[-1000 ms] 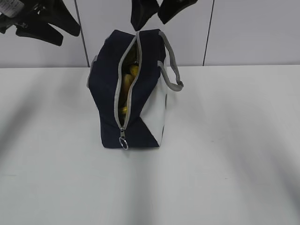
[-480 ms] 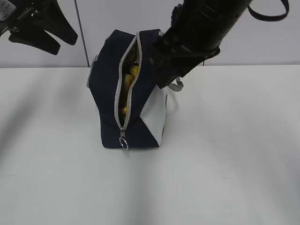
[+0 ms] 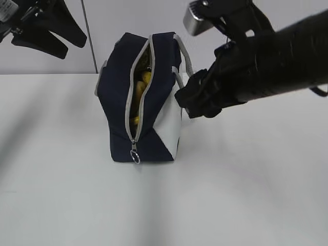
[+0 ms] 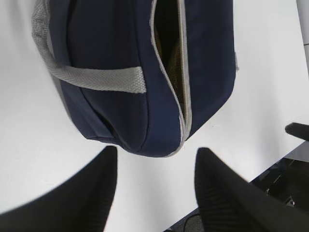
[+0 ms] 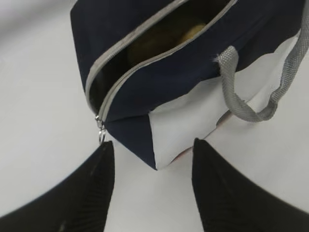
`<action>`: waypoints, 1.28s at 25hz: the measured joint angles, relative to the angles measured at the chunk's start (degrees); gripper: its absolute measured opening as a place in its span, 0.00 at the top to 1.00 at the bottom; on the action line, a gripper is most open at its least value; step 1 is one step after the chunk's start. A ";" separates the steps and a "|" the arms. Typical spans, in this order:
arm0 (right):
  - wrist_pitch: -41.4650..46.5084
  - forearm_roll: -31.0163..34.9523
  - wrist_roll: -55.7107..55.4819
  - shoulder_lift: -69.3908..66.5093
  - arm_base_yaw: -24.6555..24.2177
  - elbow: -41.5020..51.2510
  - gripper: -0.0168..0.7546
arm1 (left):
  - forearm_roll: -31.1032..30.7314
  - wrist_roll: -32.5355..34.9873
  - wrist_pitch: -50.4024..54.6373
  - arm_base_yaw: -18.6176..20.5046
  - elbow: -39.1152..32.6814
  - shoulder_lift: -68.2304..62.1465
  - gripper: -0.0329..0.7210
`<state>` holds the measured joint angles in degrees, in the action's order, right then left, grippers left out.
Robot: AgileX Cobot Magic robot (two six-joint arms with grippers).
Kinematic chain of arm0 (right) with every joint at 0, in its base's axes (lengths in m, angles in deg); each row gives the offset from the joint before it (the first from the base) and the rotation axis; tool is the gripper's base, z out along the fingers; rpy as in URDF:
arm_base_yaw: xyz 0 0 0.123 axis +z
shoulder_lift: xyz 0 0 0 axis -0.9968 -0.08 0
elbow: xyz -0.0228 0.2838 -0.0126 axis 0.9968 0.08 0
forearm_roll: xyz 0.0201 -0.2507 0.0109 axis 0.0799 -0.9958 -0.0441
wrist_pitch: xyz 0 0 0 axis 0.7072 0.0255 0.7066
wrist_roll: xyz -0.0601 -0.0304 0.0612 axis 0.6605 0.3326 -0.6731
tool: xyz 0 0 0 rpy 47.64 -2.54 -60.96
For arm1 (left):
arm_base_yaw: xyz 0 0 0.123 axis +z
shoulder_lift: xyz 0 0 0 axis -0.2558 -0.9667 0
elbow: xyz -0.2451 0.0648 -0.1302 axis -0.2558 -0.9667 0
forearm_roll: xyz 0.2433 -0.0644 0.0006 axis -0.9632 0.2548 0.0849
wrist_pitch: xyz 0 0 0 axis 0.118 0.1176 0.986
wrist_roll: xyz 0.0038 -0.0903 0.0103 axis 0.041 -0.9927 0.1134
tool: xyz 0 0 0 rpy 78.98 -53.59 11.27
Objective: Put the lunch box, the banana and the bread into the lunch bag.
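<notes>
The navy lunch bag (image 3: 154,113) stands mid-table with its grey zipper open and the ring pull (image 3: 135,156) at its near end. The yellow banana (image 3: 145,78) shows inside the opening. A yellow-brown shape (image 5: 193,31) shows through the opening in the right wrist view; I cannot tell whether it is banana or bread. The lunch box is hidden. My right gripper (image 3: 190,106) is open and empty, just right of the bag's white side panel (image 5: 188,121), near the grey handle (image 5: 231,92). My left gripper (image 3: 69,43) is open and empty, high at the back left; the bag (image 4: 120,72) lies beyond its tips (image 4: 154,164).
The white table (image 3: 246,195) extends in front of and beside the bag. A pale panelled wall (image 3: 287,41) stands behind it. In the left wrist view the table's far edge (image 4: 270,169) and dark gear beyond it show at the lower right.
My right arm has swung from above the bag down to its right side, partly covering the handle. The left gripper has barely moved. The bag stays put.
</notes>
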<state>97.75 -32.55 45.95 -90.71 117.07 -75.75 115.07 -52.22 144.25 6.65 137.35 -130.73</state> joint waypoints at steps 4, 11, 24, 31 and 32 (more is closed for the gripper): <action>-17.58 2.92 1.52 0.38 0.00 10.19 0.48 | 0.06 0.06 0.00 -0.05 0.00 0.00 0.46; -42.41 1.78 -1.68 0.47 0.00 20.33 0.48 | -0.77 0.91 -0.05 -0.05 0.00 0.00 0.47; -42.65 -2.74 -9.16 0.20 0.00 20.88 0.48 | -1.19 0.92 -0.41 -0.05 0.00 0.00 0.47; -39.94 -22.09 -27.56 -8.48 0.00 20.88 0.48 | -1.25 1.29 -0.48 -0.05 0.00 0.00 0.47; -40.85 -26.88 -31.44 -10.13 0.00 20.88 0.48 | -1.31 1.34 -0.48 -0.05 0.00 0.00 0.47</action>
<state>56.91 -59.43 14.51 -100.83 117.07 -54.88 113.76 -50.88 143.77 6.59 137.35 -130.73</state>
